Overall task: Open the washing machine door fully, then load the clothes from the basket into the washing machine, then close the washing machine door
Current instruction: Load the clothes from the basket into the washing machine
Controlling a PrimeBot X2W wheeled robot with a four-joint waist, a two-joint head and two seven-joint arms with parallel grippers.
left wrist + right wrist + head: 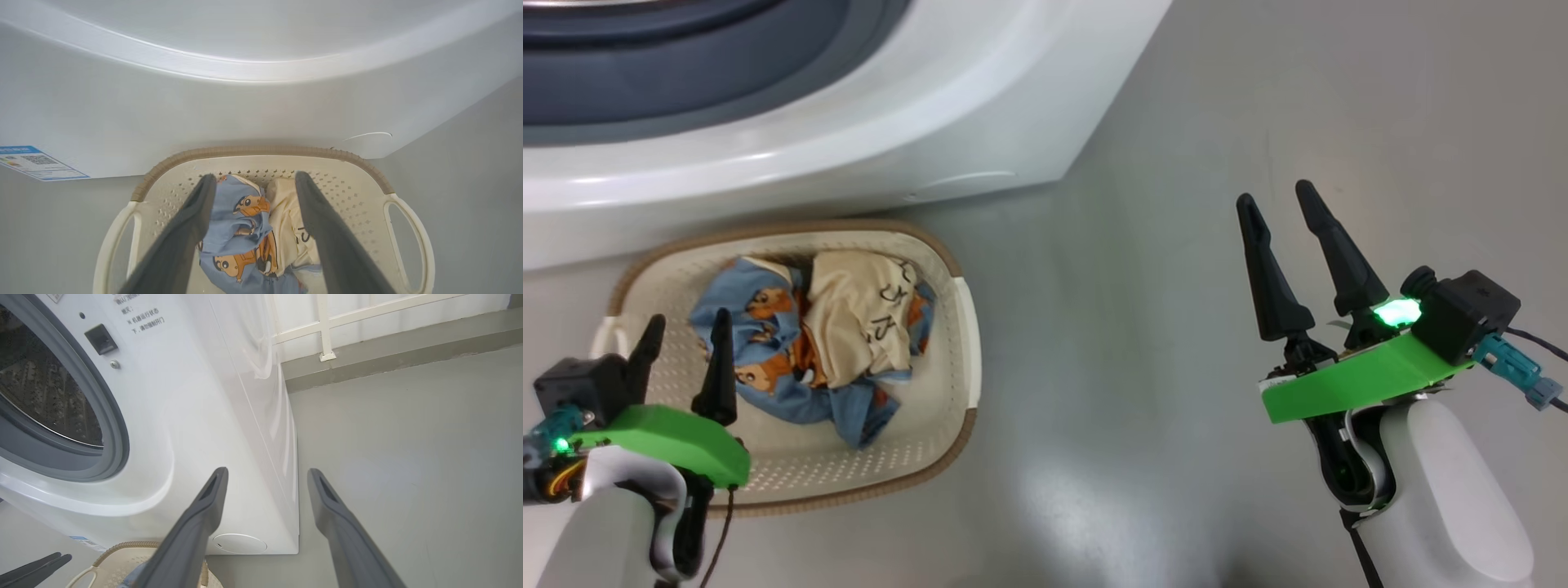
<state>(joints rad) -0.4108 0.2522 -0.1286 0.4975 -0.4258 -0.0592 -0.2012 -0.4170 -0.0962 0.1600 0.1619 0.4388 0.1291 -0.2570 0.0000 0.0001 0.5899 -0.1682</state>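
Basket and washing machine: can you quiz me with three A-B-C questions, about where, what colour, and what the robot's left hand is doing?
1. Where is the basket next to the washing machine? A on top B on the floor in front C in the drum
2. The bear clothes are: A light blue B red C black
3. The left gripper is: A shut on cloth B shut, empty C open
Answers: B, it sits on the floor below the machine's front; A, blue cloth around orange bears; C, its fingers stand apart.
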